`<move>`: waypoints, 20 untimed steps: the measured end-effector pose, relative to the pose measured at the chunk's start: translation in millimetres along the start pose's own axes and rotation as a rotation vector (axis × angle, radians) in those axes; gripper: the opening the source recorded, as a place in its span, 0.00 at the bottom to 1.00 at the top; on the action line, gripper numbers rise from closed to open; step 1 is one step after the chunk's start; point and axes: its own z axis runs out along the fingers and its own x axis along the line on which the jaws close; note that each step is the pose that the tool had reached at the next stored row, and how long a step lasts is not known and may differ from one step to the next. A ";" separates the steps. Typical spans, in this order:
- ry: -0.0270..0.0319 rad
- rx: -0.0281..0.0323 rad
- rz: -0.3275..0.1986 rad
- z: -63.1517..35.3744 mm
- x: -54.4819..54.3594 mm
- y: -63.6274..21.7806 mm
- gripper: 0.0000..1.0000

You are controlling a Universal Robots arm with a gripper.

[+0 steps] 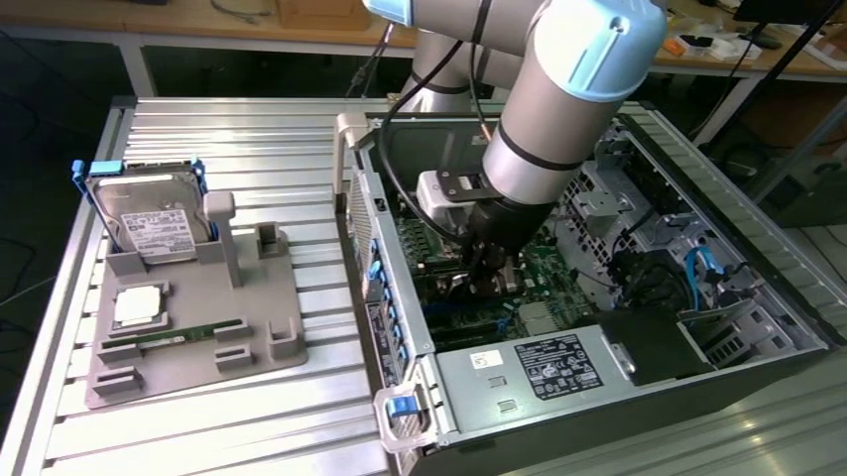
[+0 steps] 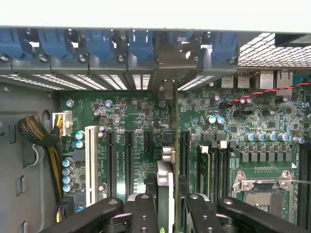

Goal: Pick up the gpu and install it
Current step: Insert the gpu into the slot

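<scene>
My gripper (image 1: pixel 483 270) is low inside the open computer case (image 1: pixel 741 228), just above the motherboard (image 1: pixel 530 297). It is shut on the gpu (image 2: pixel 165 184), a thin dark card seen edge-on between the two black fingers (image 2: pixel 144 213). In the wrist view the card stands upright over the black expansion slots (image 2: pixel 129 160). Its far end reaches the rear bracket openings (image 2: pixel 167 90) under the blue clips (image 2: pixel 141 46). I cannot tell whether its edge sits in a slot. In the exterior view the arm hides most of the card.
A grey holder tray (image 1: pixel 198 327) on the exterior view's left carries a hard drive in a blue frame (image 1: pixel 146 213), a CPU (image 1: pixel 139 305) and a green RAM stick (image 1: pixel 179 337). Inside the case are a white slot (image 2: pixel 91 160), a CPU socket (image 2: pixel 262 187), cables (image 2: pixel 43 141) and the power supply (image 1: pixel 556 362).
</scene>
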 end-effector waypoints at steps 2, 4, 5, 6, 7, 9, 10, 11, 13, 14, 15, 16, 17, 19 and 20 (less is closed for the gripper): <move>-0.0026 -0.0004 0.000 5.0 0.3 0.3 0.27; -0.0035 -0.0001 0.000 6.4 0.3 0.2 0.27; -0.0046 0.0005 0.000 4.8 0.0 0.2 0.27; -0.0042 0.0001 0.000 1.6 -0.1 0.4 0.27; -0.0038 0.0001 0.000 -0.7 -0.1 0.5 0.27; -0.0041 0.0002 0.004 -0.8 0.8 0.5 0.27; -0.0041 0.0002 0.004 -0.8 0.8 0.5 0.27; -0.0041 0.0002 0.004 -0.8 0.8 0.5 0.27; -0.0041 0.0002 0.004 -0.6 0.9 0.5 0.27; -0.0040 0.0002 0.004 -0.2 0.9 0.5 0.27; -0.0039 0.0002 0.004 0.2 0.9 0.5 0.27; -0.0038 0.0001 0.004 0.4 0.9 0.4 0.27; -0.0039 0.0001 0.004 0.7 0.9 0.4 0.27; -0.0040 0.0002 0.004 1.1 0.9 0.4 0.27; -0.0041 0.0002 0.004 1.2 1.0 0.4 0.27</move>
